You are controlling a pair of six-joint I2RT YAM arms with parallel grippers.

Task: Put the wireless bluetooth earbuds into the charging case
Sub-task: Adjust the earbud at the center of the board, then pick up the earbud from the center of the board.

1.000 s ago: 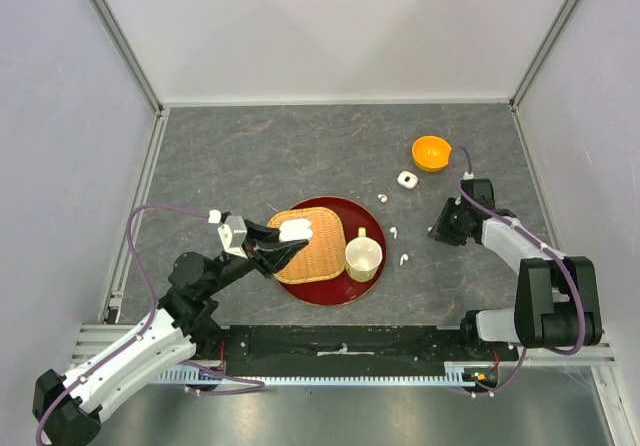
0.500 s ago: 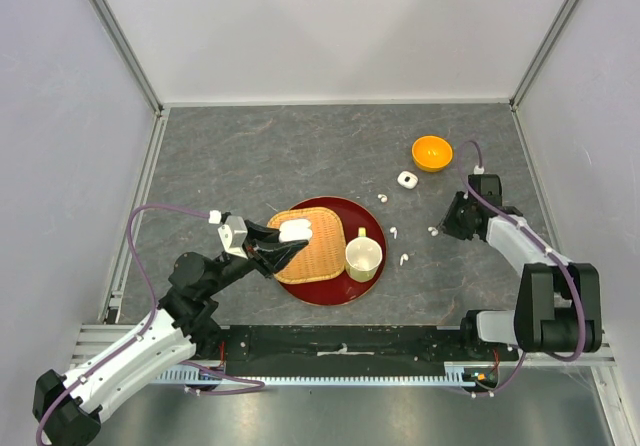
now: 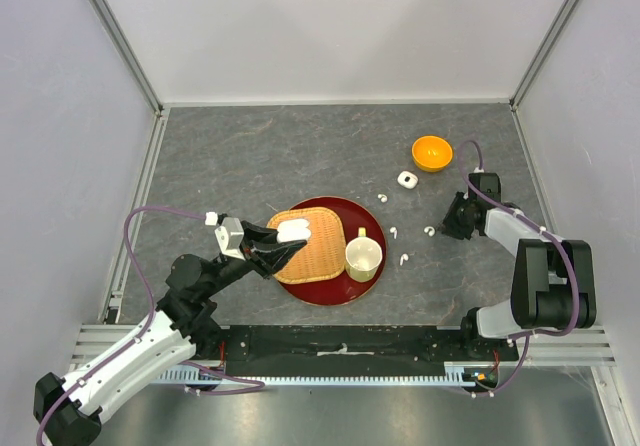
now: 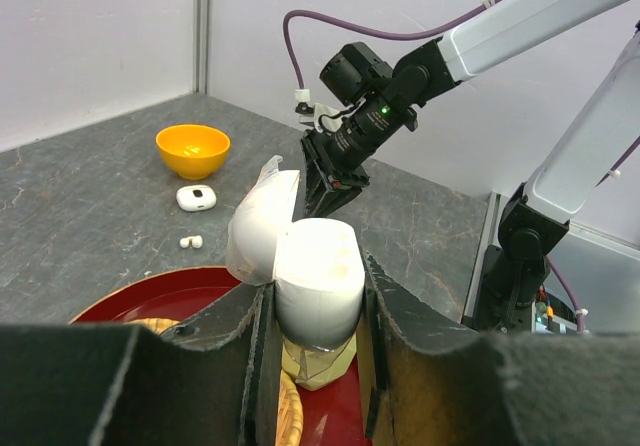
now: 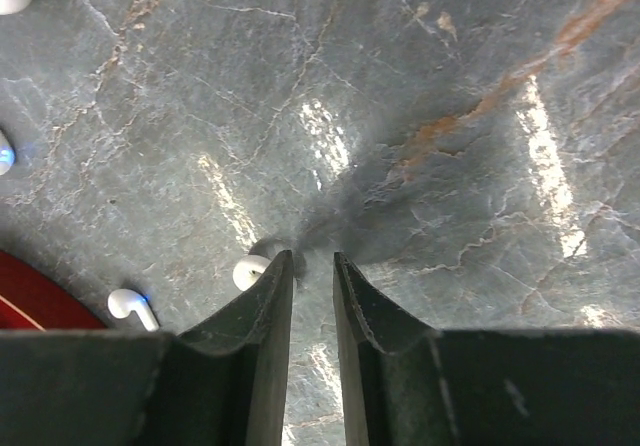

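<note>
1. Your left end effector is clamped on the white pebble-shaped charging case. The lid is hinged open, and the case is held above the woven bamboo tray on the round red plate.
2. Your right end effector is down at the grey stone bench, near its right edge. Its fingers stand a narrow gap apart with nothing between them.
3. One tiny white plastic earbud lies on the bench just beside the outer face of one finger, outside the gap.
4. Three more earbuds lie on the bench between the plate and that end effector.
5. A second small white case and an orange bowl sit nearer the far right corner.
6. A cream cup stands on the plate's right side.
</note>
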